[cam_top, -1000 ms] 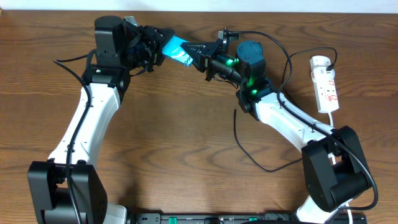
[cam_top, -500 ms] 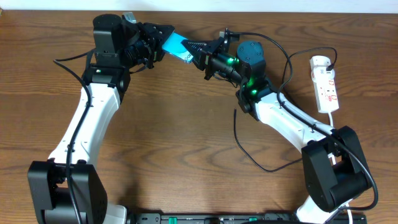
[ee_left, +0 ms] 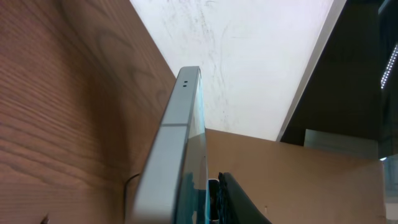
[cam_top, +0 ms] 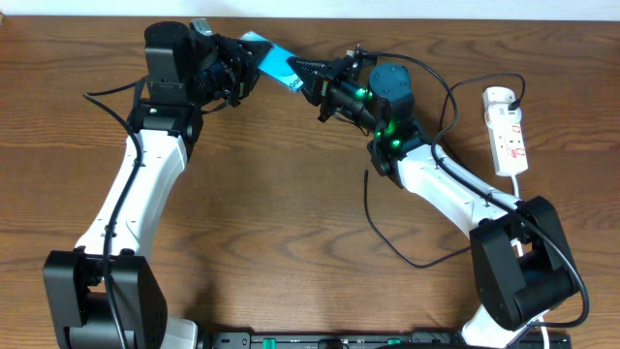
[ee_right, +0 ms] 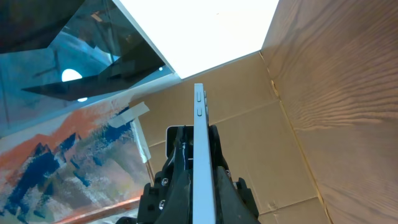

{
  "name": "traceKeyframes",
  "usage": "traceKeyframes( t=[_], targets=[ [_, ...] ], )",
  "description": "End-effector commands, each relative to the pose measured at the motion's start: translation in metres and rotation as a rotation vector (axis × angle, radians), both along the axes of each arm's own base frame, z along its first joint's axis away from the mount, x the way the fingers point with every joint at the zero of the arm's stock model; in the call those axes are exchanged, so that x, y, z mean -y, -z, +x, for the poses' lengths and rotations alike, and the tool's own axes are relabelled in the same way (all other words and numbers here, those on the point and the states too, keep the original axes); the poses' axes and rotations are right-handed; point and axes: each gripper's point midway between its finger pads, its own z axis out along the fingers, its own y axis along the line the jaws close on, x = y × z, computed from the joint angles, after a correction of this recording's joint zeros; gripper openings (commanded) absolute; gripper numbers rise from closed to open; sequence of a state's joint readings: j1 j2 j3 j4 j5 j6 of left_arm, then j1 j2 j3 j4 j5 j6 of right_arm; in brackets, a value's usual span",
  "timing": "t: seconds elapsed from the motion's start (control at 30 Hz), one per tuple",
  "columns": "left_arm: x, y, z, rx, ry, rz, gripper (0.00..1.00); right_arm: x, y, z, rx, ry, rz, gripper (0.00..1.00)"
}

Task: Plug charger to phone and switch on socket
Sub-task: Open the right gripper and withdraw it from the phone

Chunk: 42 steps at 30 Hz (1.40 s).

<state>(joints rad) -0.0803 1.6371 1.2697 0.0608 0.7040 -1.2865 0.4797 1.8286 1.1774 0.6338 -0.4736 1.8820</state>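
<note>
Where the phone [cam_top: 274, 61] is: bridged between the two end effectors, its cyan screen facing up in the overhead view.
Right end effector [cam_top: 304, 78]: pressed together on the phone's flat faces at its right end. The right wrist view shows the slab edge-on between both fingers.
Left end effector [cam_top: 239, 60]: at the phone's other end, with one dark finger just beside the screen. I cannot tell whether it clamps.
Phone handling: I judge it stiff and thin, with smooth glass that is slippery and easy to crack. It is best pinched across the flat faces, clear of the short end that takes the plug. I cannot tell which end that is.
Charger [cam_top: 380, 233]: lies loose on the tabletop [cam_top: 271, 194], well apart from the phone on its near side. One free end of the cable points back toward the phone.
Charger handling: probably light and limp, so the cable will flop. Take hold of the rigid plug tip, close behind its nose.
Socket [cam_top: 508, 131]: farthest from the phone, off to its right, untouched.
Socket handling: rigid but likely light. A sideways push may slide it, so press the switch straight down.
</note>
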Motion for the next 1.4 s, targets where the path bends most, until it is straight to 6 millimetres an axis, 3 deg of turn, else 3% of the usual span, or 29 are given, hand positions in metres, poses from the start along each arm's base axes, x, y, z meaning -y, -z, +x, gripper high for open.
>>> traceKeyframes(
  t=[0.0,0.2,0.33,1.37],
  targets=[
    [0.000,-0.006,0.000,0.017,0.010,-0.010,0.19,0.002,-0.015,0.004,0.024,0.035,0.018,0.01],
    [0.000,-0.007,0.000,0.013,0.007,-0.016,0.19,-0.002,-0.015,0.001,0.025,0.026,0.017,0.01],
    [0.000,-0.007,0.000,0.010,0.005,-0.020,0.10,-0.007,-0.015,-0.002,0.033,0.016,0.012,0.01],
    [-0.001,-0.005,0.000,0.006,-0.001,-0.016,0.07,-0.022,-0.015,-0.013,0.052,-0.007,-0.002,0.01]
  ],
)
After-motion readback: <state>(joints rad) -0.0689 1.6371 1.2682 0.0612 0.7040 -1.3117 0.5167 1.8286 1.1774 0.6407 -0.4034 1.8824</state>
